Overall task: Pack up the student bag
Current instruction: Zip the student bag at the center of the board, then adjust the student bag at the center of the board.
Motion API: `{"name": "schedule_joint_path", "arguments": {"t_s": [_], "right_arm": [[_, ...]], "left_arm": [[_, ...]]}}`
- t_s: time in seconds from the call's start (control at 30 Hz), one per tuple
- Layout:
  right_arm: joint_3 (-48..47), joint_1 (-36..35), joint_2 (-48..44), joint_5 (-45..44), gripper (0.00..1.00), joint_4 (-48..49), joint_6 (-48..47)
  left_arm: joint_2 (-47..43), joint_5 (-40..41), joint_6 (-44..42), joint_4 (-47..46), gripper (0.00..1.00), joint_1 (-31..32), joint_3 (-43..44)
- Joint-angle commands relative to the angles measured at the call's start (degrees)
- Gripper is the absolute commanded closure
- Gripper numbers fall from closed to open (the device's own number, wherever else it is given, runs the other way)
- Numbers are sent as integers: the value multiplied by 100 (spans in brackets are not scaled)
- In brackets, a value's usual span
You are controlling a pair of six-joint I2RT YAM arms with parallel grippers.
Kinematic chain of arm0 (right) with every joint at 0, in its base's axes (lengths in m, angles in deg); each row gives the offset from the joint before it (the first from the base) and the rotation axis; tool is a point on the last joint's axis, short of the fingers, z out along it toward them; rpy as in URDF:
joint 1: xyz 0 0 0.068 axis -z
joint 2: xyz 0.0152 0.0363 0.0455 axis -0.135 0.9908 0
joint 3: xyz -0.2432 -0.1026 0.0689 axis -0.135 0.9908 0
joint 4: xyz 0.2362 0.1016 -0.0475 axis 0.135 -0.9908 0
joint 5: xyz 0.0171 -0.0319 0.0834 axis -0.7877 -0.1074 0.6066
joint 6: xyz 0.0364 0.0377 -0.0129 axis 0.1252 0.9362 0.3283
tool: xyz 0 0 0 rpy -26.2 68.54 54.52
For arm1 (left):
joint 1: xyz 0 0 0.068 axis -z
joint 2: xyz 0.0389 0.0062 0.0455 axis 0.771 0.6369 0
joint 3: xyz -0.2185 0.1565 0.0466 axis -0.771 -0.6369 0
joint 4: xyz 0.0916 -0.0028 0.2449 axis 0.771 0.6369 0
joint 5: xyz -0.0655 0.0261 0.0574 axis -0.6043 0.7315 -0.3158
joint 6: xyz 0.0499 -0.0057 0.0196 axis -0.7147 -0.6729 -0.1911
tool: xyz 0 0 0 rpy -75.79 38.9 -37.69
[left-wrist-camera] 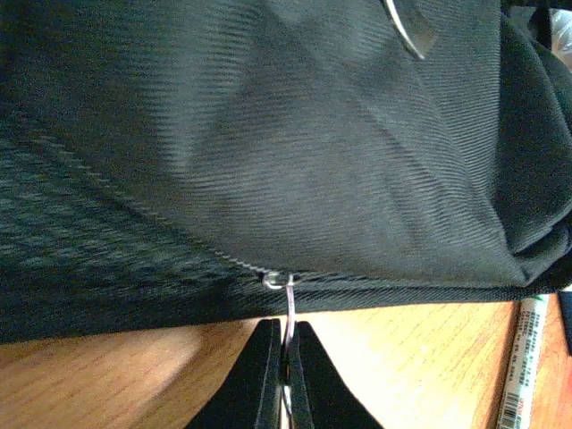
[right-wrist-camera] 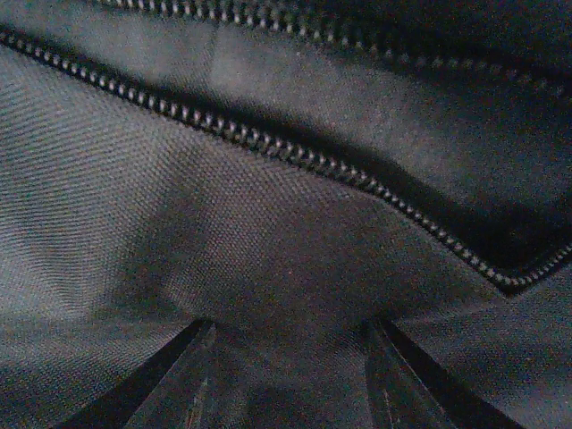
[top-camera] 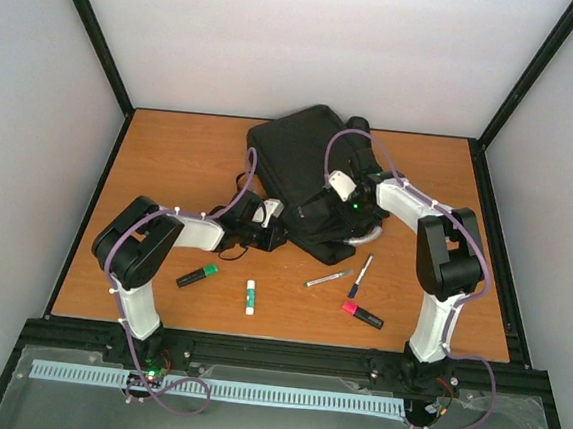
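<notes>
We see the student bag (top-camera: 297,155), big and black, lying flat on the far middle of the wooden table (top-camera: 170,164). Its grey loop handle (top-camera: 359,243) sticks out at the near edge.

The left gripper (left-wrist-camera: 287,332) is at the bag's near left edge. Its two black fingers are pressed together on a thin metal zip ring (left-wrist-camera: 290,299) that hangs from the bag's seam, just above the table.

The right gripper (right-wrist-camera: 290,349) is on top of the bag. Its fingers are spread apart with only bag cloth between them, and they hold nothing. Just past them run two rows of zip teeth (right-wrist-camera: 268,143) with a dark gap between, and the rows meet at one end.

On the table nearer to the arms lie a green highlighter (top-camera: 197,276), a white glue stick (top-camera: 250,296), a silver pen (top-camera: 329,278), a blue pen (top-camera: 360,276) and a pink highlighter (top-camera: 362,315). None of them touch the bag.
</notes>
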Motion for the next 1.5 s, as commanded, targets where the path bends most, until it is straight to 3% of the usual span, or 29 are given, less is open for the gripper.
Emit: {"name": "schedule_joint_path", "arguments": {"t_s": [0.0, 0.27, 0.63, 1.0, 1.2, 1.33, 1.47], "right_arm": [[-200, -334, 534, 57, 53, -117, 84], [-1143, -384, 1036, 402, 56, -490, 239], [-1165, -308, 923, 500, 56, -594, 340], [-243, -34, -1167, 509, 48, -677, 454], [555, -34, -1946, 603, 46, -666, 548], [1099, -34, -2230, 795, 46, -501, 538], [1469, -42, -2346, 1536, 46, -466, 322]], "left_arm": [[-19, -83, 76, 26, 99, 223, 16], [-7, -102, 24, -107, 99, 618, 237], [220, -16, -71, 207, 97, 871, 671], [-1565, 805, -292, 1853, 52, 866, 200], [-1957, 1824, 520, 2712, 41, 449, 783], [-1897, 2114, 1114, 2894, 31, -243, 1173], [-1478, 2081, 1731, 2926, 30, -943, 1673]]}}
